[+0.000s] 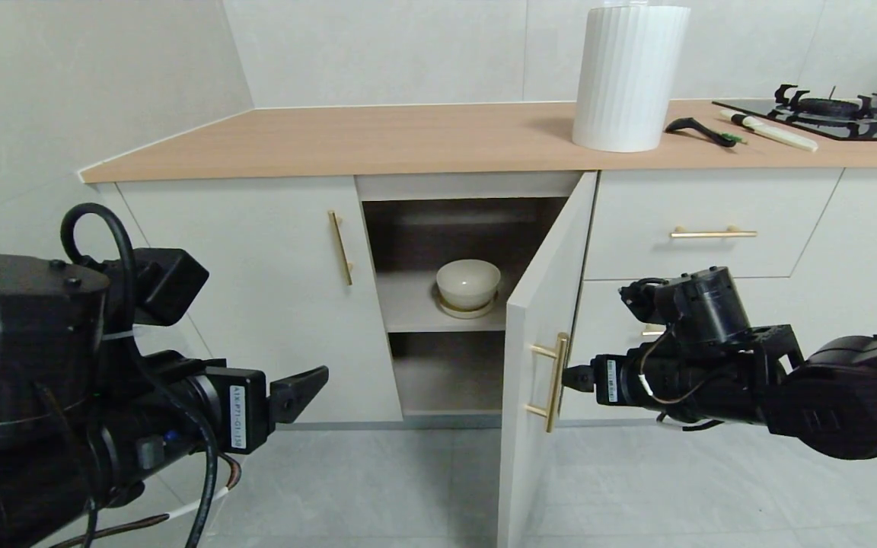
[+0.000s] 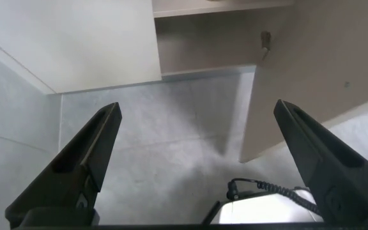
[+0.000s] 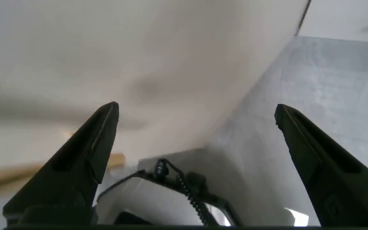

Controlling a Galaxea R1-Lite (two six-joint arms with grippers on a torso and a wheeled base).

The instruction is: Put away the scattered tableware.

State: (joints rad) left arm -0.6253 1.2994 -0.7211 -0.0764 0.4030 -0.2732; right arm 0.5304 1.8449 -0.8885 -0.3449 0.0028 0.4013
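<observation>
A cream bowl (image 1: 468, 282) sits on a small plate (image 1: 466, 309) on the middle shelf of the open cabinet. The cabinet door (image 1: 541, 320) stands swung out towards me, its gold handle (image 1: 553, 380) facing right. My right gripper (image 1: 574, 378) is level with that handle and just to its right, open, with the door face (image 3: 139, 57) close ahead of its fingers (image 3: 91, 153). My left gripper (image 1: 301, 392) hangs low on the left, in front of the closed left door, open and empty (image 2: 197, 107), above the floor.
On the wooden counter stand a tall white ribbed canister (image 1: 629, 76), a black peeler (image 1: 701, 129), a pale long utensil (image 1: 770, 129) and a gas hob (image 1: 834, 110). The lower shelf (image 1: 450, 377) is bare. Grey tiled floor (image 1: 377, 487) lies in front.
</observation>
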